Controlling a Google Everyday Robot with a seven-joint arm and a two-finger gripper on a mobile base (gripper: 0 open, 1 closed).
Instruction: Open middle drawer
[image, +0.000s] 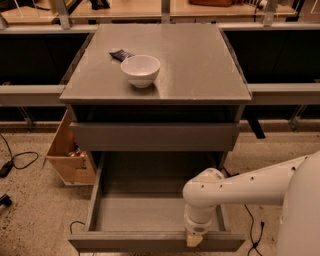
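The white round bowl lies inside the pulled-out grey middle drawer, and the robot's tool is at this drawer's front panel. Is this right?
Not quite. In the camera view the white round bowl stands on the flat grey cabinet top, not in the wide matte-grey middle drawer. That drawer is pulled out, and the tool is at its front panel, as you wrote.
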